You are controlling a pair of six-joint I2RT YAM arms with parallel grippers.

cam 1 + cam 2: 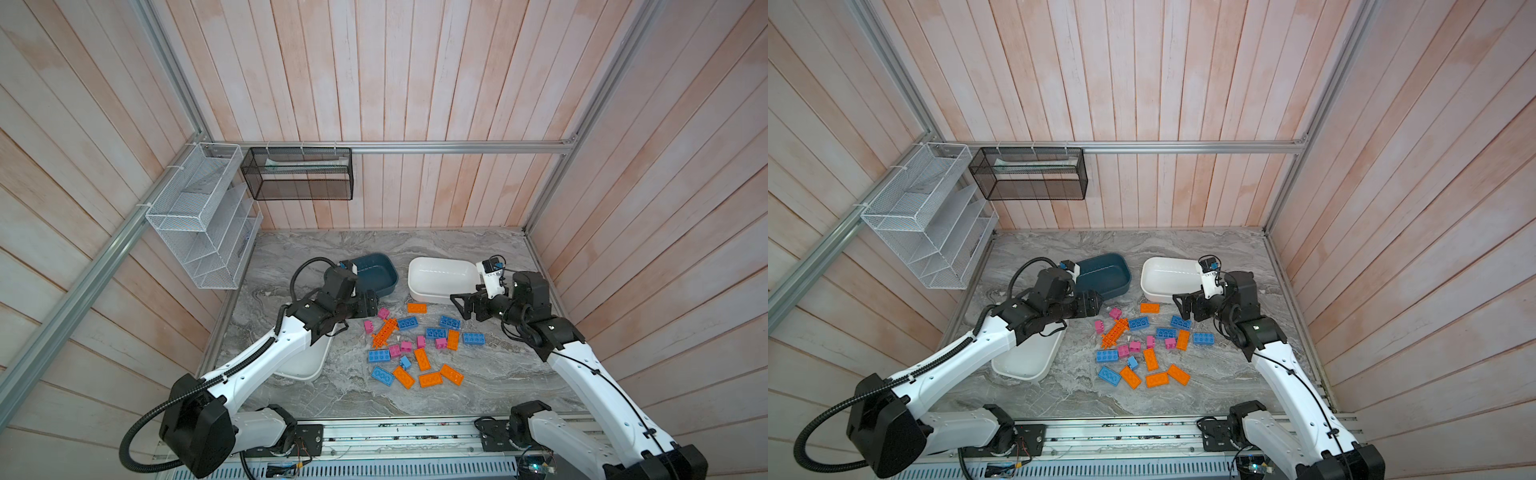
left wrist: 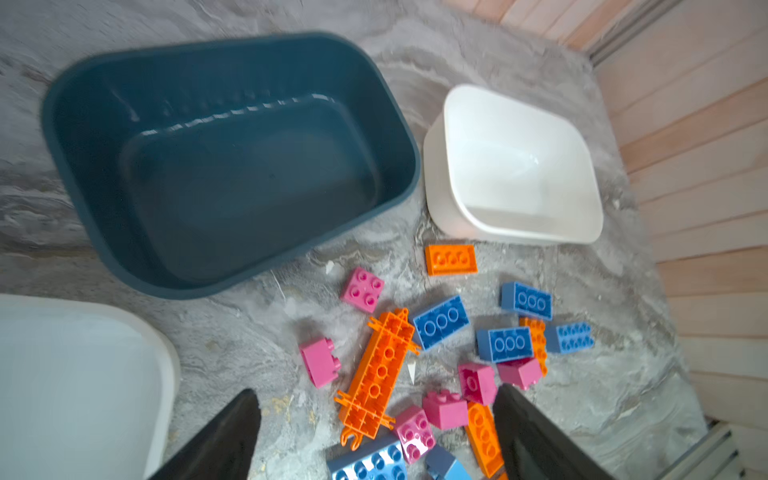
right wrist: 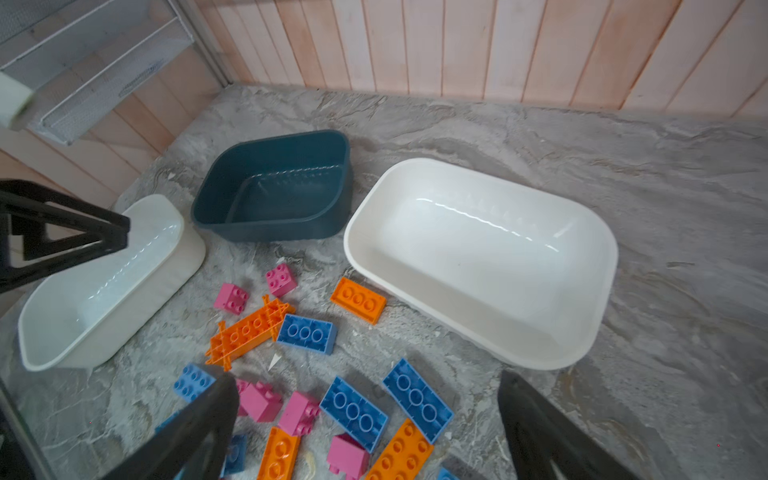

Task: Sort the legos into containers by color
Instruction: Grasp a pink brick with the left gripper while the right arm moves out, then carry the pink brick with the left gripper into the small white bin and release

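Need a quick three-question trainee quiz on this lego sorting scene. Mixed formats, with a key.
1. True or false: the dark teal tub is empty.
2. Which piece lies closest to the white tub on the right in both top views? A) orange oblong brick B) pink square brick C) blue oblong brick
3. Fill in: the left gripper and the right gripper both hover over the pile with jaws ____.
Key: 1 true; 2 A; 3 open.

Dark teal-blue rounded plastic tub, two plain white plastic tubs, orange, blue and pink studded plastic bricks, grey veined marble-pattern tabletop, whitewashed pink plank walls
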